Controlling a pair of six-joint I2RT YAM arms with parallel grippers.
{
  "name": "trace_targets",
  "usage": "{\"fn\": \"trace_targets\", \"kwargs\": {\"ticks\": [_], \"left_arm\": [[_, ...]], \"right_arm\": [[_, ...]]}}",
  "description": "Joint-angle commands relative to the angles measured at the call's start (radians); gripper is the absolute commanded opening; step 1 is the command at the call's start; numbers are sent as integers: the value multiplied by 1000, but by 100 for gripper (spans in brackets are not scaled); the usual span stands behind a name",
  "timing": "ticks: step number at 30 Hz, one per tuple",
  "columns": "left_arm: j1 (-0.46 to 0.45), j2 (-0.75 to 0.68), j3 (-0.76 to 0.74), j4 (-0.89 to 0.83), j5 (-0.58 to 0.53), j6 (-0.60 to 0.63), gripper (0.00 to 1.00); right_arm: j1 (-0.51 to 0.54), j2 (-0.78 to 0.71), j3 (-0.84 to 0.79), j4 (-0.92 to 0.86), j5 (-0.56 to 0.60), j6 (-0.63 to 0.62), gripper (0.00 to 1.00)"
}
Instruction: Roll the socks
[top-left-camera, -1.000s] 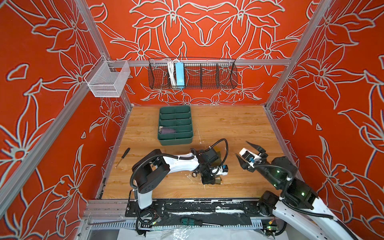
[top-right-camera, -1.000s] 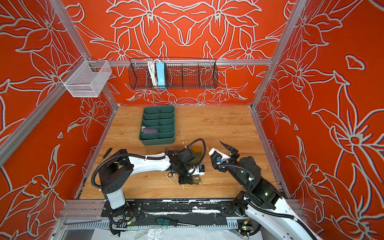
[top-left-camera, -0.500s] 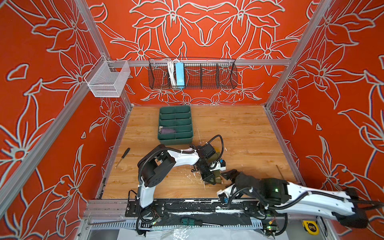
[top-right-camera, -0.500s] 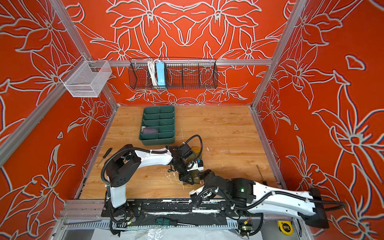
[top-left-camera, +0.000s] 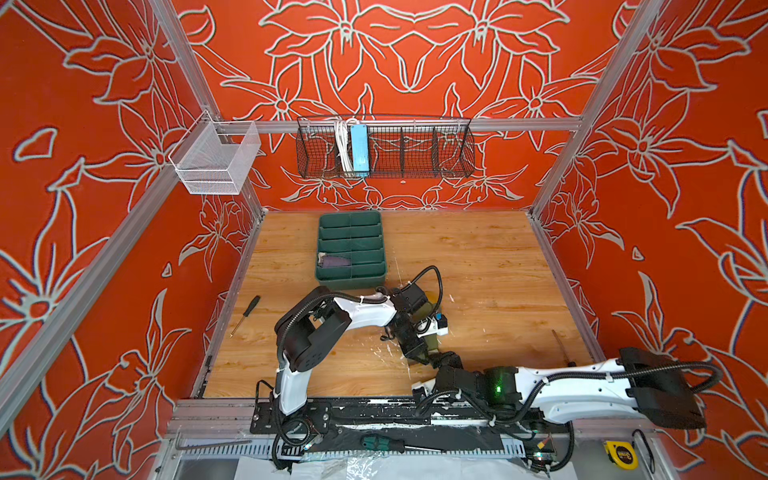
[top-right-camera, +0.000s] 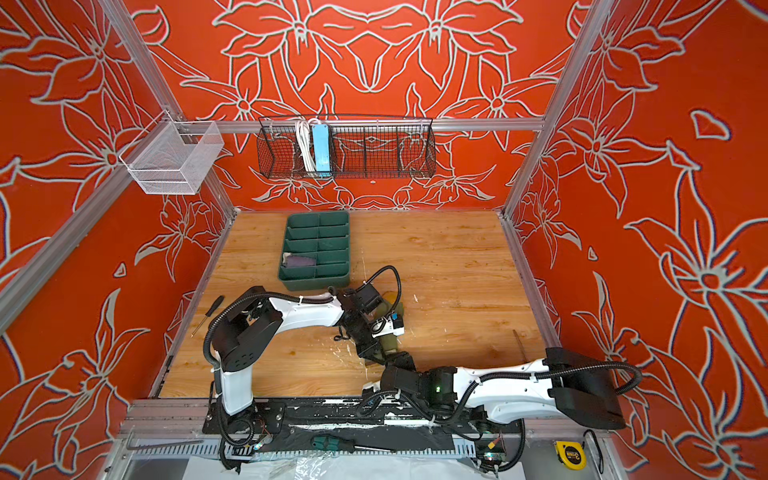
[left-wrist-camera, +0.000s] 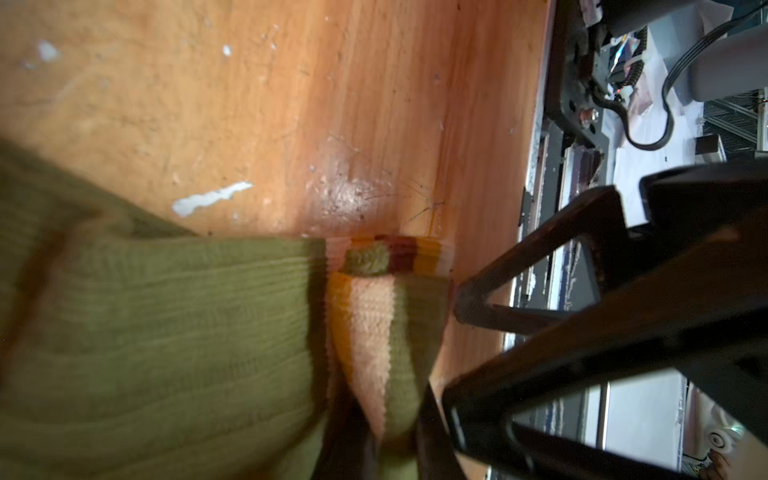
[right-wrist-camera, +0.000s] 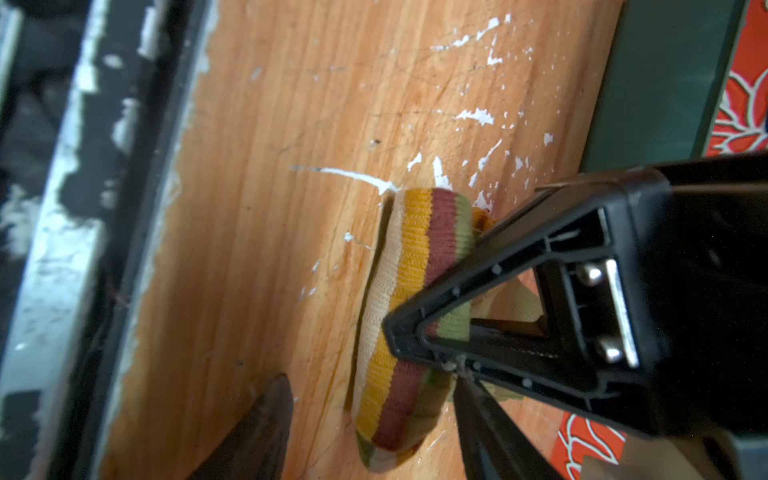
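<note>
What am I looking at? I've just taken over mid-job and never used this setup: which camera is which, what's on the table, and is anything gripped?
Two robot arms with pincer grippers work on a wooden table. The two wide pictures look down from overhead; the two close-ups come from wrist cameras. The left gripper is shut on the striped cuff of the olive sock. The right gripper is open right by it, holding nothing. A purple sock lies in the green tray; a screwdriver lies near the table's left edge.

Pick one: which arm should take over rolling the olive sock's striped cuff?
Right, probably. The right gripper is open at the striped cuff of the olive sock, free to close. The left gripper is shut on that cuff, pinning it.
</note>
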Motion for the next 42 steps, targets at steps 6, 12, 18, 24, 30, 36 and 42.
{"fn": "trace_targets", "kwargs": {"ticks": [6, 12, 18, 24, 30, 36, 42], "left_arm": [[-42, 62, -26, -68, -44, 39, 0], [-42, 75, -13, -89, -40, 48, 0], [-42, 70, -21, -73, -43, 36, 0], [-42, 64, -22, -70, -48, 35, 0], [-43, 63, -19, -70, -45, 35, 0], [-43, 4, -24, -35, -67, 22, 2], [-45, -193, -124, 166, -185, -2, 35]], "right_arm": [[-100, 14, 9, 96, 90, 49, 58], [-115, -151, 0, 8, 60, 51, 60], [-117, -130, 8, -54, -63, 99, 68], [-117, 7, 43, -104, -97, 147, 68], [-119, 87, 49, -65, -94, 164, 57], [-127, 110, 105, -184, -166, 176, 1], [-141, 101, 158, -307, -246, 192, 0]]}}
